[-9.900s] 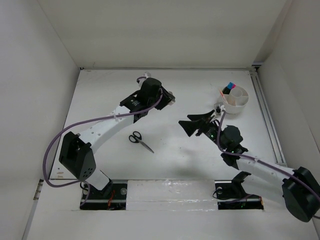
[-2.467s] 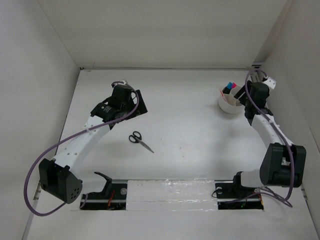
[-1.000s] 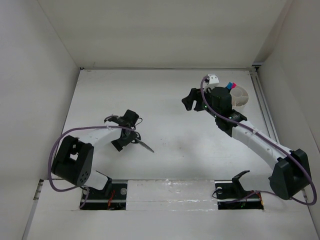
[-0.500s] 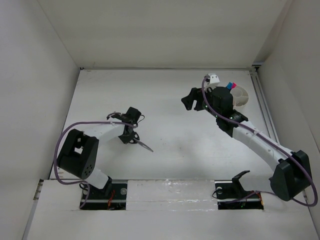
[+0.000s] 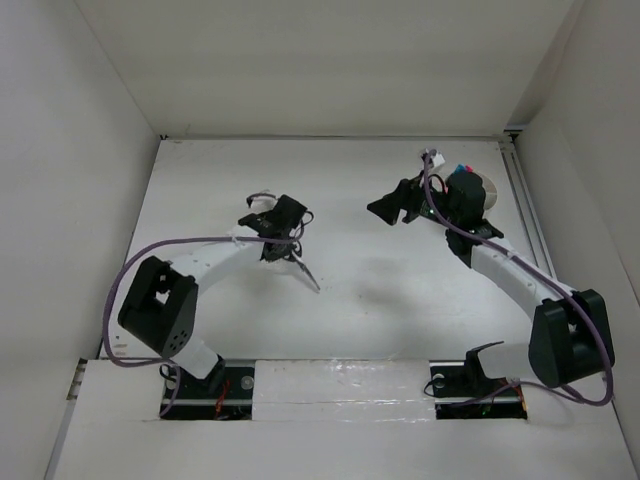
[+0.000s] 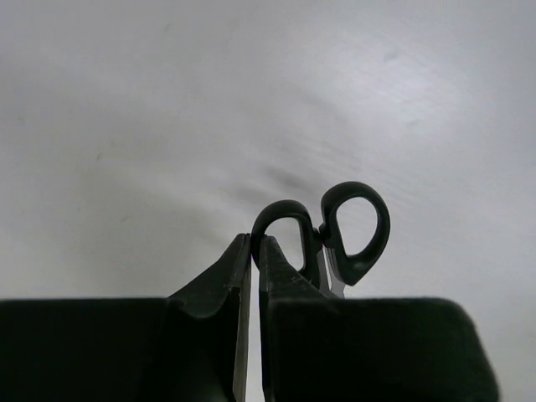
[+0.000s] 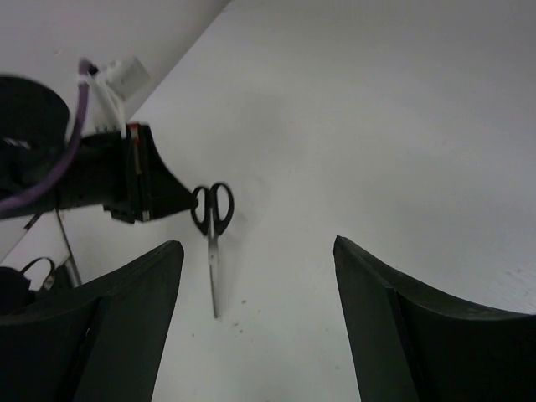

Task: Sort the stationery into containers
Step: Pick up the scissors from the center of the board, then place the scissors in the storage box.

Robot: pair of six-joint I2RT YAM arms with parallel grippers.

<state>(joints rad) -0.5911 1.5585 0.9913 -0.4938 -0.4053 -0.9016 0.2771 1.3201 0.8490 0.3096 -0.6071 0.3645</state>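
The black-handled scissors (image 5: pixel 303 268) hang from my left gripper (image 5: pixel 285 243) left of the table's middle, blades pointing toward the near right. In the left wrist view my left gripper (image 6: pixel 254 241) is shut on one handle loop of the scissors (image 6: pixel 352 234), with a faint shadow on the table beyond. My right gripper (image 5: pixel 390 208) is open and empty, hovering right of centre and facing the scissors (image 7: pixel 212 243); its fingers (image 7: pixel 134 310) stand wide apart. The white bowl (image 5: pixel 490 190) sits at the far right behind the right arm, with the pink and blue marker caps (image 5: pixel 460 168) showing.
White walls close in the table on the left, back and right. A metal rail (image 5: pixel 530 230) runs along the right edge. Purple cables loop from both arms. Small dark specks (image 7: pixel 243 306) mark the table near the scissors' tip.
My left gripper has shut on the scissors' handle and carried them up and to the right. My right gripper has shifted slightly right, and stays open.
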